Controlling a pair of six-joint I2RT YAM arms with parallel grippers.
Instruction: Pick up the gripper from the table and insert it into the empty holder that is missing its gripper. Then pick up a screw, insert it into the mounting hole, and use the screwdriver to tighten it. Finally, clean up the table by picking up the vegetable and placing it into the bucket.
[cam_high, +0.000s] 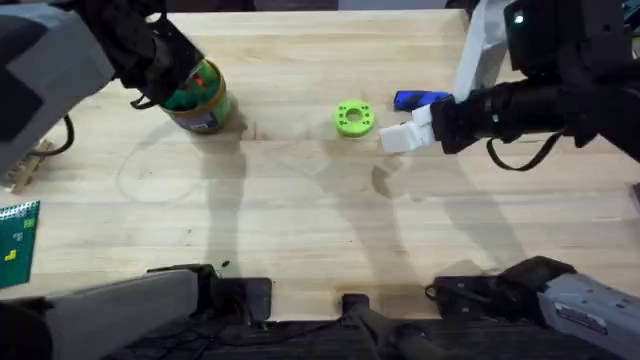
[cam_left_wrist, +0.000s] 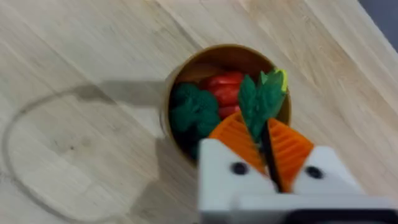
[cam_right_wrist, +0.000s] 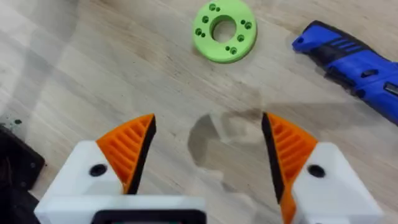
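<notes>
Left gripper, poised directly above the bucket at the far left of the desk: its fingers are clenched on the slim stem of the dark-green vegetable, whose leafy end hangs over the bucket's mouth. Inside the bucket lie a rounded green toy and a red toy. Right gripper, fingers released and holding nothing, hovers over bare wood near the green ring-shaped disc and the blue screwdriver.
</notes>
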